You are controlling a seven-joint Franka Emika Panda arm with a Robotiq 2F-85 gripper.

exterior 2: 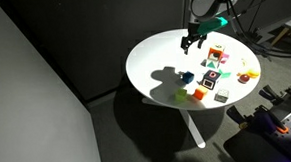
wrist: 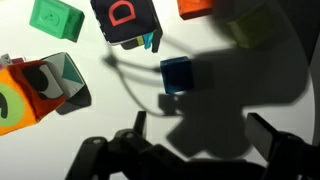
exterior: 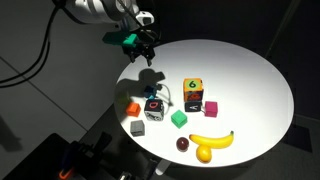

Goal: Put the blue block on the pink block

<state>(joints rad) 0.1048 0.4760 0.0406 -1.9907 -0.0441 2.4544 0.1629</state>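
Note:
The blue block lies in shadow on the white table, in the middle of the wrist view; it also shows in both exterior views. My gripper is open and empty. It hangs well above the table near the block. The pink block sits further in on the table, beside a black block and below the yellow-green "6" block. The pink block is almost out of the wrist view.
A black cube with white-and-red marks lies just in front of the blue block, with an orange block, a grey block and a green cube nearby. A banana lies near the table's front edge.

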